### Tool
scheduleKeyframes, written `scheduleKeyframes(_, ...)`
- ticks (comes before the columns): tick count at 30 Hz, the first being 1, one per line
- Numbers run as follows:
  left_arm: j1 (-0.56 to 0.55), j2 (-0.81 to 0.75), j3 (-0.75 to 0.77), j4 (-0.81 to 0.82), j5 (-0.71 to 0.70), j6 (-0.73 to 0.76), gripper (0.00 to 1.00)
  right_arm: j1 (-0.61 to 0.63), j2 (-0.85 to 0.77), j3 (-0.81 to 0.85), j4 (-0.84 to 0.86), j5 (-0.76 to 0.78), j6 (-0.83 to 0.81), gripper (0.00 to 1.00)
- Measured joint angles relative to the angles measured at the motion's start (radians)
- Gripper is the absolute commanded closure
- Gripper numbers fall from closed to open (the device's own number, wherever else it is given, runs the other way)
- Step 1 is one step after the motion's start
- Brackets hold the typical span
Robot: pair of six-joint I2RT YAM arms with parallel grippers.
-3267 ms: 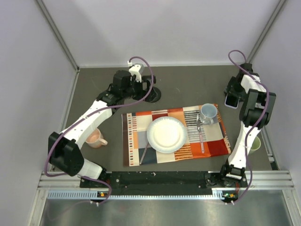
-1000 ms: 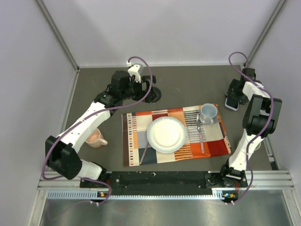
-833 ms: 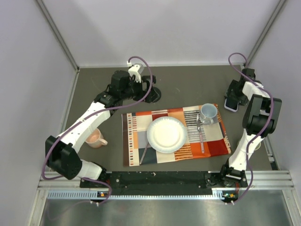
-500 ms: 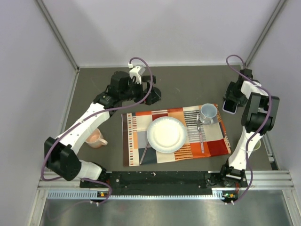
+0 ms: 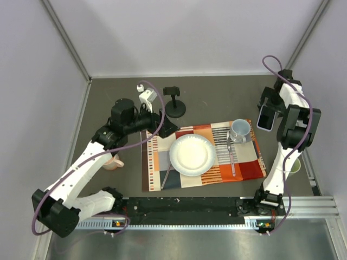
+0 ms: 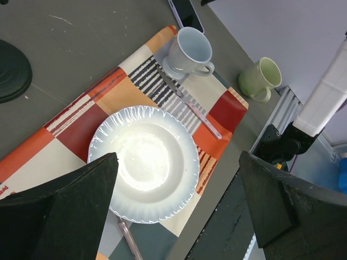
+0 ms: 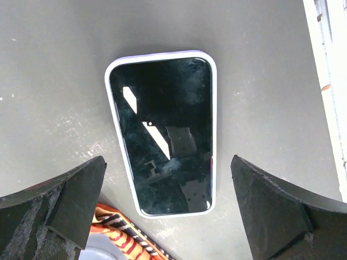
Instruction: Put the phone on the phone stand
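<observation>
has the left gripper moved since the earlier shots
Yes: the left gripper has drawn back from the phone stand, nearer the arm bases, to the placemat's far-left corner.

Mug [image 5: 241, 129] and placemat [image 5: 245, 163] beside phone [image 7: 162, 132]

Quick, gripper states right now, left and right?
Left gripper: open, empty.
Right gripper: open over the phone, not gripping it.

phone [image 7: 162, 135] screen glossy; table [image 7: 49, 65] matt; plate [image 6: 143, 162] glossy, ribbed rim
</observation>
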Motion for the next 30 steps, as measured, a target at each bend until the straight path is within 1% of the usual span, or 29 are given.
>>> scheduleKeyframes(3, 0.0, -0.036, -0.025, 0.0, 0.023, 0.009, 0.02, -0.001, 0.019, 0.061, -0.047, -0.009, -0.031, 0.01)
scheduleKeyframes(7, -0.009, -0.063, -0.048, 0.001, 0.041, 0.022, 0.02, -0.007, 0.041, 0.097, -0.087, -0.045, -0.067, 0.01)
scheduleKeyframes(11, -0.051, -0.07, -0.051, -0.006, 0.035, 0.048, 0.02, -0.01, 0.09, 0.106, -0.113, -0.059, -0.095, 0.01)
scheduleKeyframes(16, -0.116, -0.072, -0.056, -0.007, 0.034, 0.073, 0.02, -0.012, 0.124, 0.106, -0.135, -0.04, -0.113, 0.01)
scheduleKeyframes(22, -0.149, -0.07, -0.074, -0.003, 0.038, 0.071, 0.02, -0.031, 0.151, 0.146, -0.162, -0.078, -0.121, 0.06)
scheduleKeyframes(25, -0.15, -0.069, -0.074, 0.003, 0.037, 0.067, 0.02, -0.032, 0.159, 0.159, -0.176, -0.081, -0.121, 0.12)
scheduleKeyframes(30, -0.15, -0.069, -0.074, 0.006, 0.037, 0.066, 0.02, -0.033, 0.167, 0.172, -0.193, -0.083, -0.12, 0.18)
